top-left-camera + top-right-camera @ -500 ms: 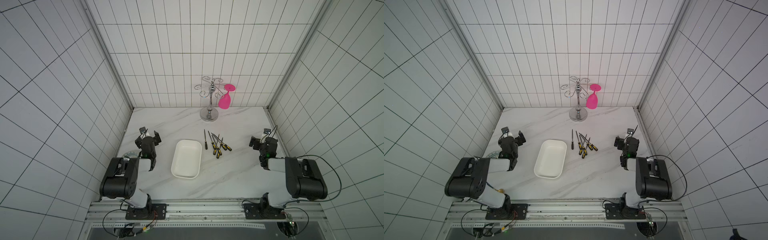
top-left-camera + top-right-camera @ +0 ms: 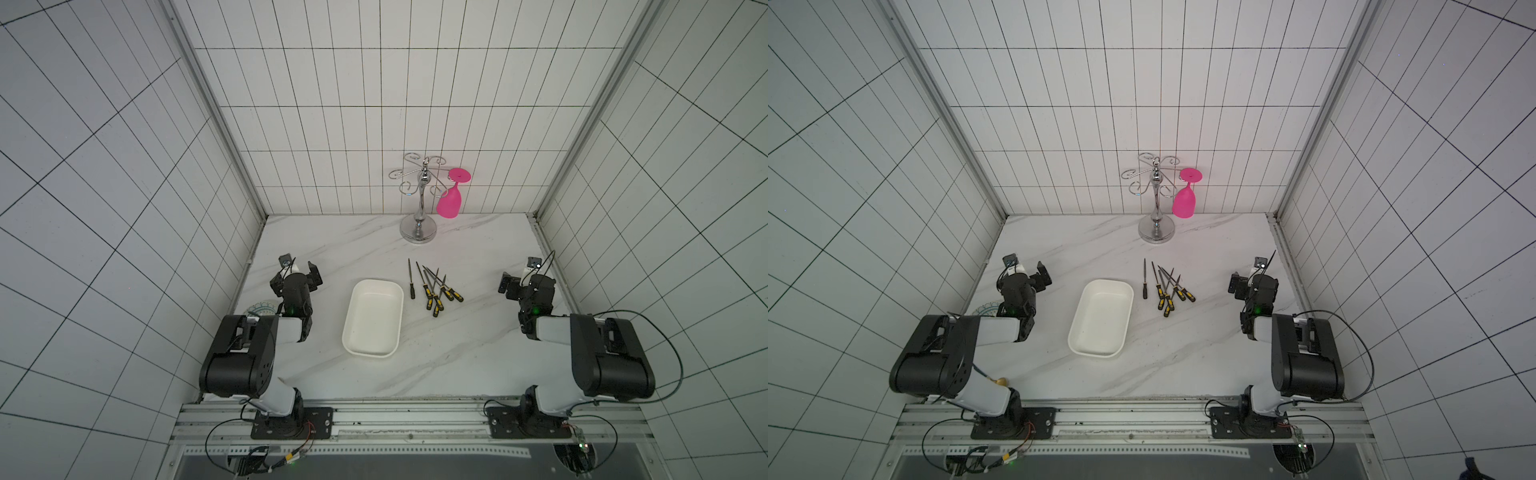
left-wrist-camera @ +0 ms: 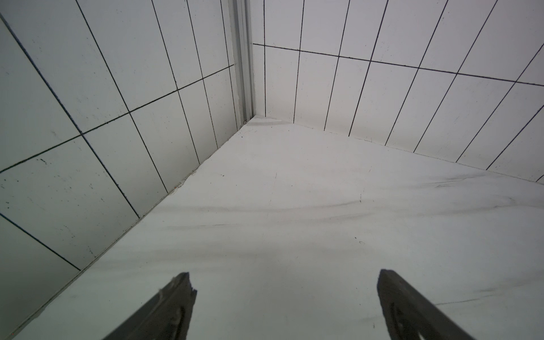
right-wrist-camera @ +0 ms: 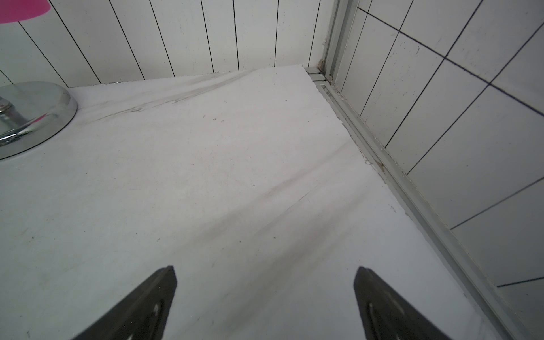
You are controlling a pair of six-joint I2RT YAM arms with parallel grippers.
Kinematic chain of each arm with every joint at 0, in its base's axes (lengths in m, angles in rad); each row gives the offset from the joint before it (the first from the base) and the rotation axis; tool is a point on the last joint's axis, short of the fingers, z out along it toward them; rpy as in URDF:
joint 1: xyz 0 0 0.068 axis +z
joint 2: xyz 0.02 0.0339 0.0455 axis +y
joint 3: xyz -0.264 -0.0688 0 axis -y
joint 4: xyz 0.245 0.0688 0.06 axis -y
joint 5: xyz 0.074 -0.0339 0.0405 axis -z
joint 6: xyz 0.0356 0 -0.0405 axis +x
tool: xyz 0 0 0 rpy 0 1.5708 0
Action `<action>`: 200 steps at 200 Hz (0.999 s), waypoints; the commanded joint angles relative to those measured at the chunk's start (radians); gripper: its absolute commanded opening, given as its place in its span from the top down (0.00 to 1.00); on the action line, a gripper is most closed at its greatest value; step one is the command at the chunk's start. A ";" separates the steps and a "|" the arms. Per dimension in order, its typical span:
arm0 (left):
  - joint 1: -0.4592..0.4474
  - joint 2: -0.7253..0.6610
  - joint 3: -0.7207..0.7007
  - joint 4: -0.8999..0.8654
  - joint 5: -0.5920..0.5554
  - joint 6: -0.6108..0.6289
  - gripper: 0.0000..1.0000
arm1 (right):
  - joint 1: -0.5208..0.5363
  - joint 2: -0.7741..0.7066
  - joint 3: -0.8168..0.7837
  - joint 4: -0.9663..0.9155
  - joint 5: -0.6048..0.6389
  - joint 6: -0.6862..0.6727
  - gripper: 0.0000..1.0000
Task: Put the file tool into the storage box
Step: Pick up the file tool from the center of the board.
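The storage box (image 2: 372, 319) (image 2: 1100, 319), a white shallow tray, lies empty at the middle of the marble table. To its right lie several file tools (image 2: 434, 289) (image 2: 1168, 293) with yellow-black handles in a loose crossed pile. One black-handled file (image 2: 411, 280) (image 2: 1145, 286) lies apart, nearest the box. My left gripper (image 2: 296, 276) (image 2: 1023, 277) (image 3: 284, 276) hovers left of the box, open and empty. My right gripper (image 2: 524, 283) (image 2: 1252, 283) (image 4: 265, 272) hovers right of the files, open and empty. Neither wrist view shows the box or the files.
A chrome glass rack (image 2: 419, 226) (image 2: 1156, 228) (image 4: 32, 114) stands at the back with a pink glass (image 2: 449, 203) (image 2: 1184, 203) hanging from it. A small patterned plate (image 2: 258, 309) lies partly under the left arm. Tiled walls close in three sides.
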 commanded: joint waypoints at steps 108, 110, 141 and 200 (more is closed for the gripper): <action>0.005 0.011 -0.008 0.016 0.013 0.007 0.01 | -0.006 -0.003 -0.001 -0.004 -0.024 0.013 0.01; 0.006 0.010 -0.008 0.016 0.013 0.007 0.01 | -0.007 -0.003 -0.001 -0.004 -0.025 0.014 0.01; 0.006 0.010 -0.007 0.016 0.014 0.007 0.01 | -0.002 -0.004 -0.001 -0.003 -0.014 0.010 0.01; 0.009 0.011 -0.004 0.012 0.020 0.007 0.01 | 0.019 -0.022 0.018 -0.042 0.034 0.002 0.01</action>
